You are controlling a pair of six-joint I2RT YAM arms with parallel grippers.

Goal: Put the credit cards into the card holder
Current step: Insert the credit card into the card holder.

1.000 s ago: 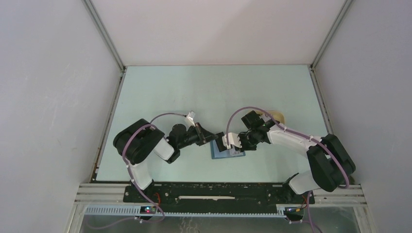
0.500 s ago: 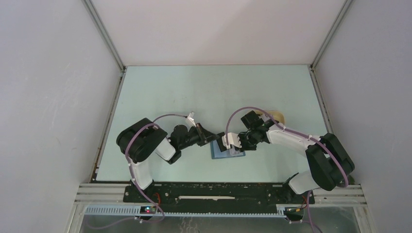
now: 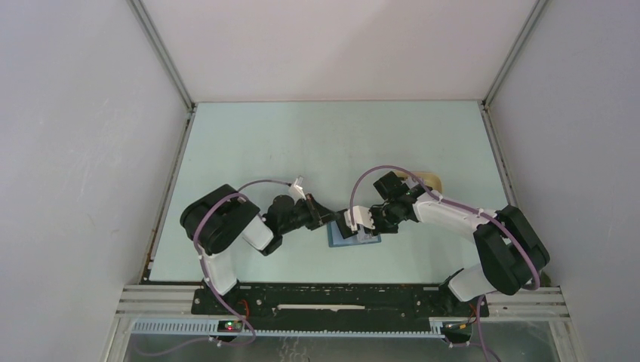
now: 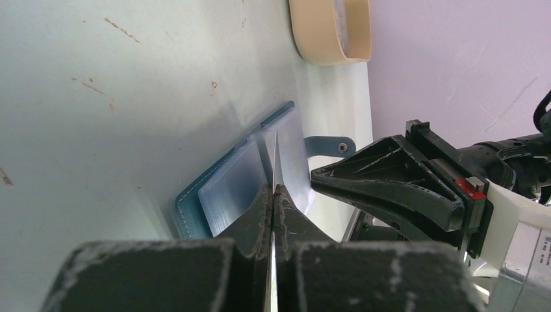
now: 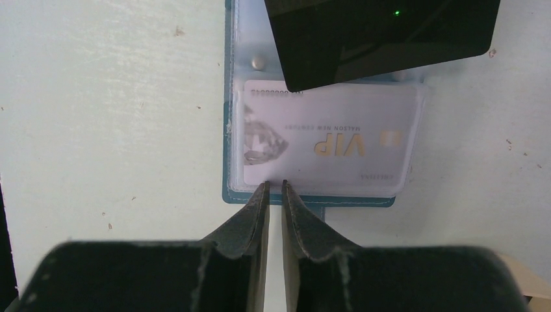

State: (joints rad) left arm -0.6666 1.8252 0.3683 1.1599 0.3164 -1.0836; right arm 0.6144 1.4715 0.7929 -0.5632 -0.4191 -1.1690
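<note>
My left claw (image 4: 273, 192) is pressed together on a black card (image 4: 275, 156), held over the open card holder (image 4: 184, 211). I judge its job is to hold that card, which is still to go into the holder on the smooth pale table (image 4: 97, 130).

The holder lies open at about 6 o'clock from the table's middle, between my two claws. It has a teal stitched rim that looks like soft leather or vinyl. Inside are glossy translucent pockets, floppy and likely to buckle. Its snap tab (image 4: 328, 144) pokes out toward 3 o'clock in my left wrist view.

A whitish VIP card (image 5: 331, 140), stiff and slick with gold lettering, lies flat under a clear pocket and looks almost fully seated. It is not the only card I can see.

My right claw (image 5: 274, 187) touches the card's right edge at 3 o'clock. Its fingers are a narrow slit apart and clamp nothing that I can see. I judge the step to be nudging the card home. I would push straight toward 9 o'clock, low and flat, meeting the edge squarely. A skewed shove could jam a corner in the pocket seam or slide the whole holder.

The beige oval tray (image 4: 325, 39), smooth-walled and rounded, sits apart at about 2 o'clock from the holder.
</note>
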